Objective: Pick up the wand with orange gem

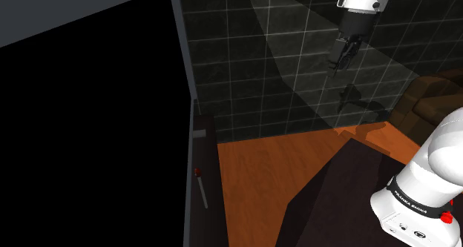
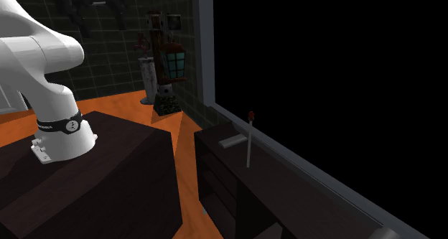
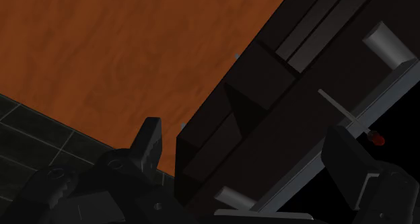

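A black area (image 1: pixel 89 134) takes the shoulder view's left. Beside it a narrow dark table (image 1: pixel 211 153) carries the wand (image 1: pixel 202 188). Then orange floor (image 1: pixel 260 171) and a tiled wall (image 1: pixel 245 60). The fingers (image 3: pixel 149 145) hang high, wide apart. The wand stands upright.

White lettering on the black band (image 1: pixel 412 202) round the arm's (image 1: pixel 445 153) base reads "FRANKA EMIKA"; the second exterior view's band (image 2: pixel 56 124) lettering is illegible.
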